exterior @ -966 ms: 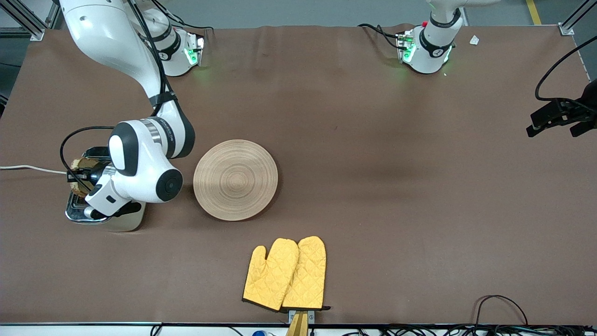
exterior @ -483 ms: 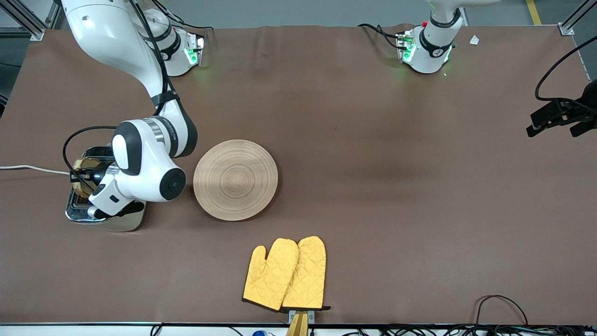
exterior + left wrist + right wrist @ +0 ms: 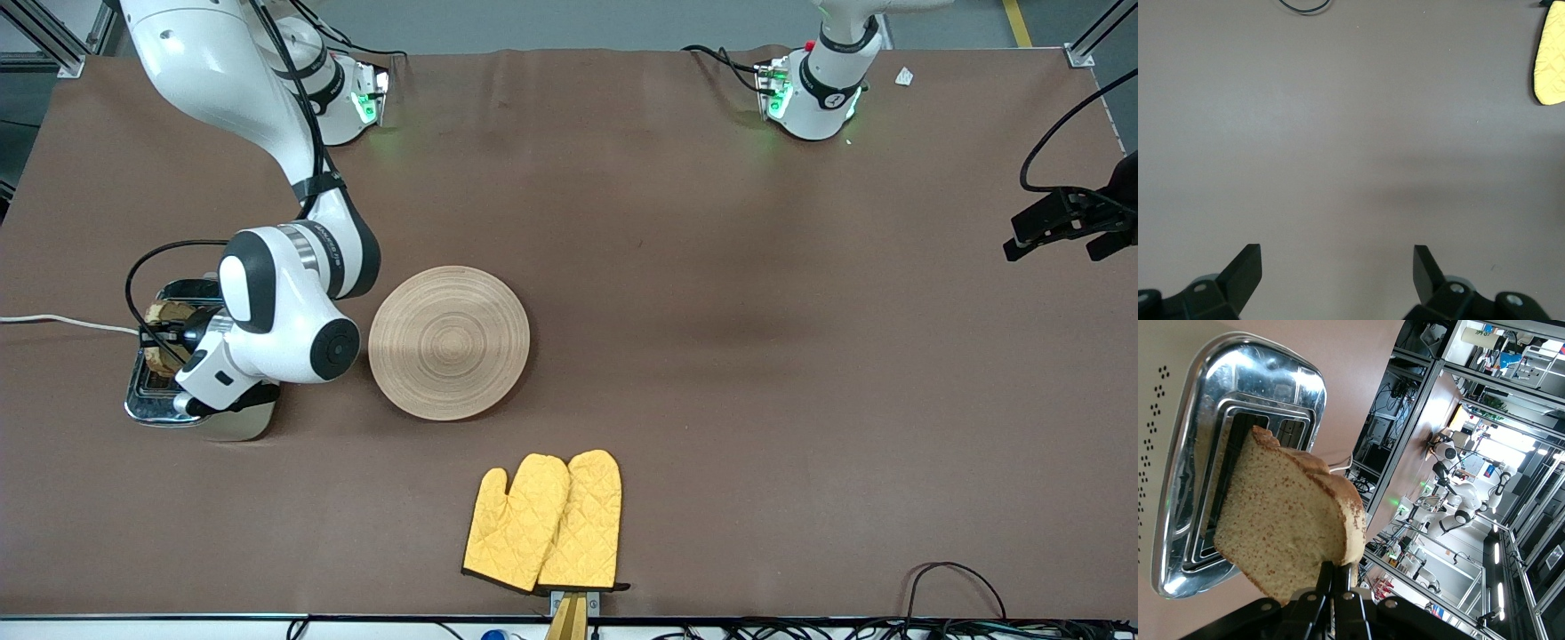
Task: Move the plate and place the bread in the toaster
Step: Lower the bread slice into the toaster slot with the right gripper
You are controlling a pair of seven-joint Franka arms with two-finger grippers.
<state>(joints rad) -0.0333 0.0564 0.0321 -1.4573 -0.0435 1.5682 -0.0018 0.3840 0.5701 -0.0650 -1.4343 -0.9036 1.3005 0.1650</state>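
Note:
My right gripper (image 3: 1337, 572) is shut on the bread (image 3: 1288, 533), a speckled brown slice with a darker crust. It holds the slice tilted, its low corner over a slot of the toaster's chrome top (image 3: 1271, 393). In the front view the toaster (image 3: 151, 400) stands at the right arm's end of the table, partly hidden by the right arm, with the bread (image 3: 164, 313) showing above it. The wooden plate (image 3: 449, 342) lies flat beside the toaster, toward the table's middle. My left gripper (image 3: 1337, 257) is open over bare table at the left arm's end.
A pair of yellow oven mitts (image 3: 544, 522) lies near the front edge, nearer the front camera than the plate; one mitt's tip shows in the left wrist view (image 3: 1550, 63). The toaster's white cord (image 3: 53, 324) runs off the table's edge. A black cable (image 3: 956, 578) loops at the front corner.
My right arm has shifted slightly toward the table's middle, and the bread has moved with it over the toaster. The left arm and the plate have not moved.

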